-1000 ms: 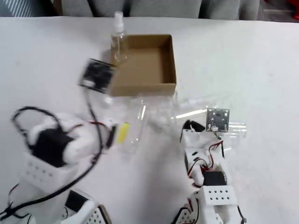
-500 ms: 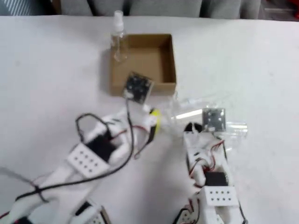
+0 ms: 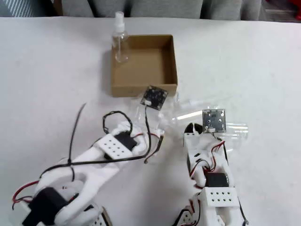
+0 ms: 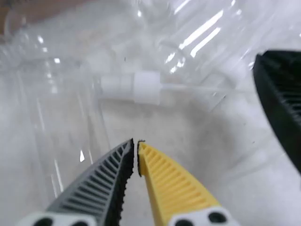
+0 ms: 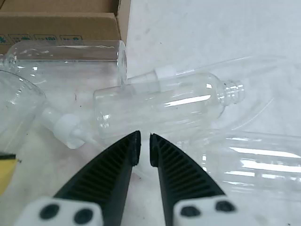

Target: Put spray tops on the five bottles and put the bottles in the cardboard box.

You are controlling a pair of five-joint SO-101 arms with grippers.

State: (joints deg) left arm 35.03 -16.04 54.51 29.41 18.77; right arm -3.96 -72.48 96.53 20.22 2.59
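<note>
Left gripper (image 4: 136, 142) swung to clear plastic bottles (image 5: 157, 108), square cardboard box (image 3: 141, 88)

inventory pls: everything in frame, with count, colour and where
cardboard box: 1, brown, open top, far middle of the table
upright bottle: 1, clear with a white spray top, at the box's far left corner
lying bottles: 4, clear, on their sides on the table between the box and the grippers
loose spray tops: at least 2, white with thin tubes, lying among those bottles
table: 1, white
left gripper: 1, grey and yellow, shut and empty, low over the lying bottles
right gripper: 1, black, shut and empty, just short of the bottle with the bare neck
</note>
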